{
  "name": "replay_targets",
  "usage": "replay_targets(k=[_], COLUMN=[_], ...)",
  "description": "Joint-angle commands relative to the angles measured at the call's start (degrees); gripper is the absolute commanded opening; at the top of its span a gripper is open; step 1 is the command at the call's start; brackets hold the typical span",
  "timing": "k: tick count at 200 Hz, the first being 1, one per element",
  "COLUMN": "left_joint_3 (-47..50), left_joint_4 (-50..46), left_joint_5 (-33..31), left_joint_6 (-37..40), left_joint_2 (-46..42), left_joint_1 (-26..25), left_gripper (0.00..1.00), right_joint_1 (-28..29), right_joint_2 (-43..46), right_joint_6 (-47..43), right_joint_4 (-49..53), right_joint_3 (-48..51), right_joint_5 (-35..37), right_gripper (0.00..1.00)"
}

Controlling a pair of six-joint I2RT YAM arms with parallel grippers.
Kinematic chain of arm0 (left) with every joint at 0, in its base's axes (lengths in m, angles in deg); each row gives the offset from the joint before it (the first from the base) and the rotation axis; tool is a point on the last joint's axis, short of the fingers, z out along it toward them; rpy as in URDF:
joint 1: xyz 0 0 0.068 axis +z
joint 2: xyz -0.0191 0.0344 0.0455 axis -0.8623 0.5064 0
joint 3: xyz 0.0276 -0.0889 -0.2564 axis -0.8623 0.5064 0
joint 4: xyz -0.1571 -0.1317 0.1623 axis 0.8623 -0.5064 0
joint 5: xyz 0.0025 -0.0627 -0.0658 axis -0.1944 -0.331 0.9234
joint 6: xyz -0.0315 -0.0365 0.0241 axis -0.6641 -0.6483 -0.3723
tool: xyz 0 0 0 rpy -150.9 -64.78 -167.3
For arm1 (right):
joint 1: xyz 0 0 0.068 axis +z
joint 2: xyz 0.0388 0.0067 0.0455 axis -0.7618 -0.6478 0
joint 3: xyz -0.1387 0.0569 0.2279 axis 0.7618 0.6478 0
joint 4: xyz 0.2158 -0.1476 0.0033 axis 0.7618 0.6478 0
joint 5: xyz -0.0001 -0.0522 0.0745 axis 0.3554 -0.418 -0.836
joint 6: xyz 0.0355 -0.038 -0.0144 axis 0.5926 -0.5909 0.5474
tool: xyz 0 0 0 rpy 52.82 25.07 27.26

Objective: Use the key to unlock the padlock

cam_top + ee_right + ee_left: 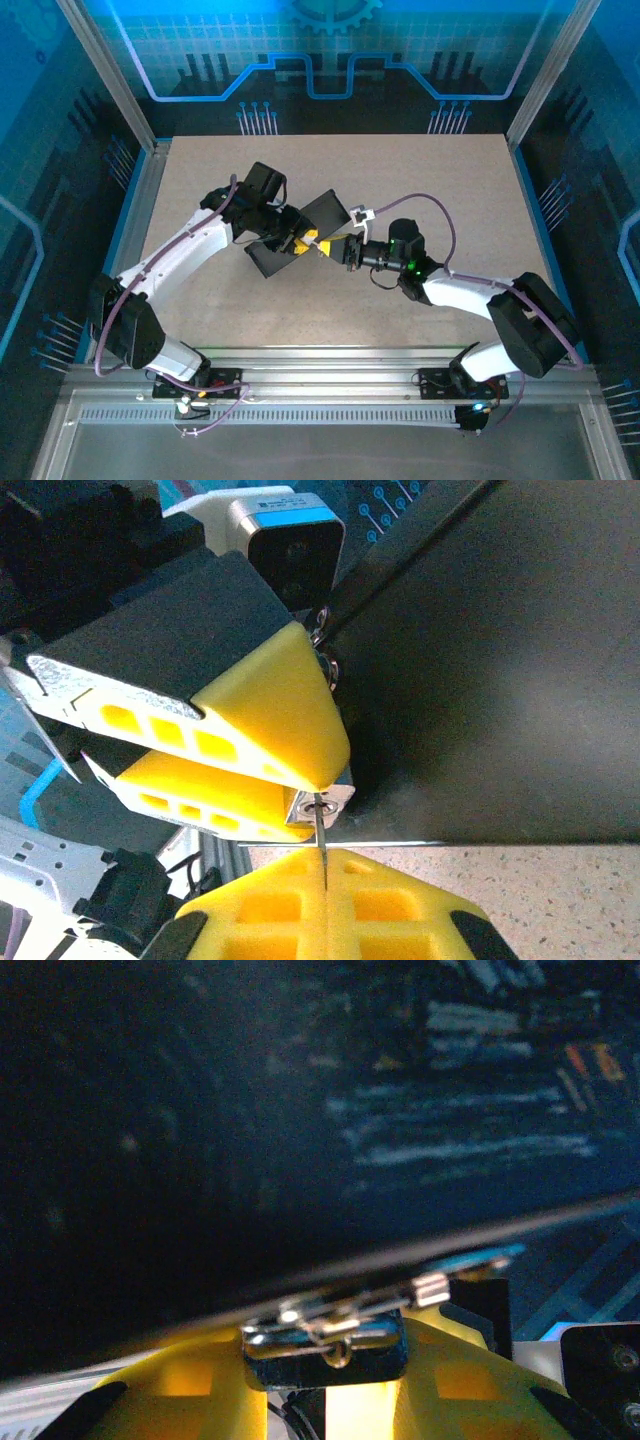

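Observation:
In the middle of the table the two grippers meet at a dark box (270, 260) whose lid (326, 212) is shut. My left gripper (303, 240) is shut on the small silvery padlock (322, 805), which hangs at the box's clasp. Its body sits between the yellow fingers (200, 1385) in the left wrist view, where the padlock (325, 1345) lies under the lid's edge. My right gripper (325, 865) is shut on the thin silvery key (322, 838). The key's tip is in the padlock's keyhole. From above, the right gripper (338, 250) faces the left one closely.
The dark box is right behind the padlock and close to both grippers. Bare speckled tabletop (330, 310) lies around the box. Metal frame posts (140, 150) and blue walls bound the table at the sides and back.

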Motion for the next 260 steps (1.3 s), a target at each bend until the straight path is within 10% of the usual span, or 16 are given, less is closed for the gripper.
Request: replay_targets(k=[1, 260], left_joint_3=[-0.4, -12.1], left_joint_4=[4.5, -16.4], left_joint_5=[4.7, 1.1], left_joint_6=[-0.8, 6.3], left_joint_2=[-3.2, 2.4], left_joint_1=[-0.5, -0.2], left_gripper=[0.00, 0.00], right_joint_1=[1.4, 6.5], right_joint_2=[-1.2, -9.5], right_joint_6=[3.1, 6.9], right_joint_4=[-8.1, -22.4], right_joint_3=[1.7, 1.0], right_joint_5=[3.2, 11.4], right_gripper=[0.00, 0.00])
